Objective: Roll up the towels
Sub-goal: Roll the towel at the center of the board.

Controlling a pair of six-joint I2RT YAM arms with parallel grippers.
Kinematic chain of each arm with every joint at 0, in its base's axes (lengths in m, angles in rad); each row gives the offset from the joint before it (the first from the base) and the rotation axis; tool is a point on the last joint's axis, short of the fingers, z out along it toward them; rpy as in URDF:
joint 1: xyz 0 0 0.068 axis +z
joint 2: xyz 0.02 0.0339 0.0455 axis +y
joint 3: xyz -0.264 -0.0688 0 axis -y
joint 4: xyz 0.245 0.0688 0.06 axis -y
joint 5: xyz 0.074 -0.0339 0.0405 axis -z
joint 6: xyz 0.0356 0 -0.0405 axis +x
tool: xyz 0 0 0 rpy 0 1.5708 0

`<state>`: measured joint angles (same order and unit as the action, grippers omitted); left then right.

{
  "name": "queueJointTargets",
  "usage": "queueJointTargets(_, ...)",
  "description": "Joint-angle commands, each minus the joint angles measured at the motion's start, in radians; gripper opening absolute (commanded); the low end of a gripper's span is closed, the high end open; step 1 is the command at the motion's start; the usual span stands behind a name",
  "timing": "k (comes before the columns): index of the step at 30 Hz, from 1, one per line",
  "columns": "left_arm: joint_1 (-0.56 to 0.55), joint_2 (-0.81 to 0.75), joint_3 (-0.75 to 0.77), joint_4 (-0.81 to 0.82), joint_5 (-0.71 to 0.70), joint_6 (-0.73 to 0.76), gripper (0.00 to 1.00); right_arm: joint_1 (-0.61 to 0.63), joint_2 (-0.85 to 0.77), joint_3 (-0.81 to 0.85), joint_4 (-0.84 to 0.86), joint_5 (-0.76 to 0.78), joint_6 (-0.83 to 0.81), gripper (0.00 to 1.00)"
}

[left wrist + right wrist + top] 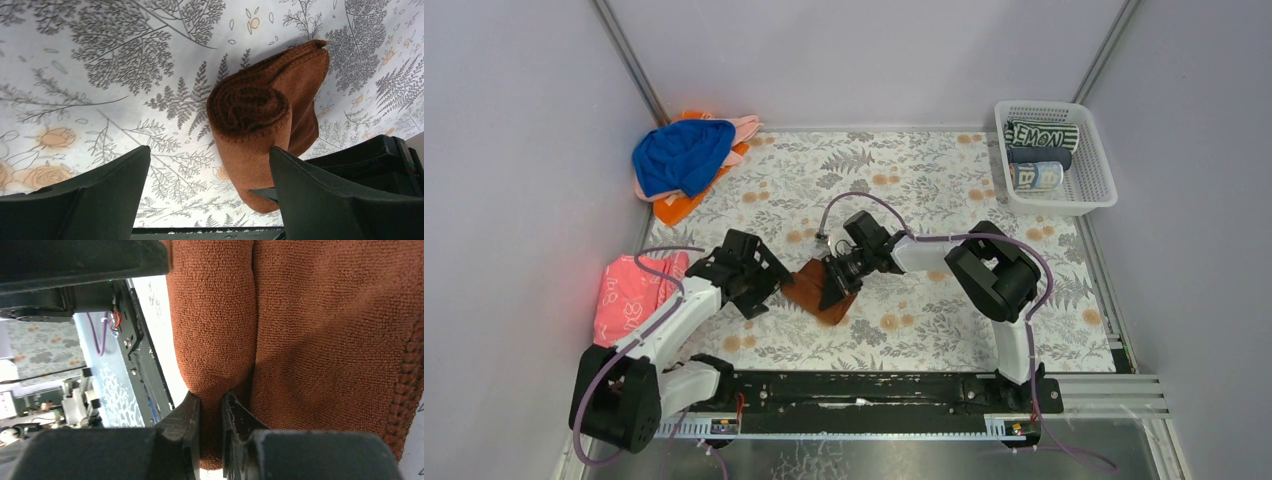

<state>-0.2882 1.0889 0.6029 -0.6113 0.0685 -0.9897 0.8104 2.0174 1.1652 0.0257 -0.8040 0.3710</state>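
A brown towel, rolled up, lies near the middle of the leaf-patterned mat. Its spiral end faces the left wrist camera. My right gripper is shut on a fold of the brown towel, pinching cloth between its fingertips. My left gripper is open just left of the roll, its right finger next to the towel's loose flap. A blue towel lies on orange and pink cloth at the back left. A pink patterned towel lies at the left edge.
A white basket at the back right holds rolled towels. The black rail with both arm bases runs along the near edge. Grey walls close in the left, back and right.
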Motion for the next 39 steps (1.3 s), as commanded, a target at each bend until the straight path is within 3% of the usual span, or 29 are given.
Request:
queueJointTargets(1, -0.018, 0.068, 0.014, 0.135, 0.04, -0.01, 0.88, -0.005, 0.054, -0.071, -0.03, -0.041, 0.108, 0.08)
queueJointTargets(6, -0.055, 0.171, 0.052, 0.206, 0.014, -0.011, 0.87, -0.014, 0.06, -0.13, 0.027, -0.041, 0.161, 0.09)
queueJointTargets(14, -0.091, 0.302, 0.013, 0.268, 0.026, -0.024, 0.64, -0.015, -0.026, -0.188, 0.025, 0.097, 0.128, 0.15)
queueJointTargets(22, -0.095, 0.324, -0.018, 0.219, -0.029, -0.018, 0.58, 0.019, -0.247, -0.151, -0.102, 0.332, -0.042, 0.49)
queueJointTargets(27, -0.095, 0.336, -0.017, 0.2, -0.031, -0.007, 0.58, 0.158, -0.349, -0.069, -0.239, 0.635, -0.221, 0.62)
queueJointTargets(31, -0.095, 0.334, -0.014, 0.192, -0.033, -0.006, 0.58, 0.281, -0.403, -0.052, -0.233, 0.86, -0.311, 0.68)
queueJointTargets(39, -0.096, 0.333, -0.011, 0.186, -0.021, -0.006, 0.58, 0.405, -0.318, -0.056, -0.18, 1.04, -0.41, 0.71)
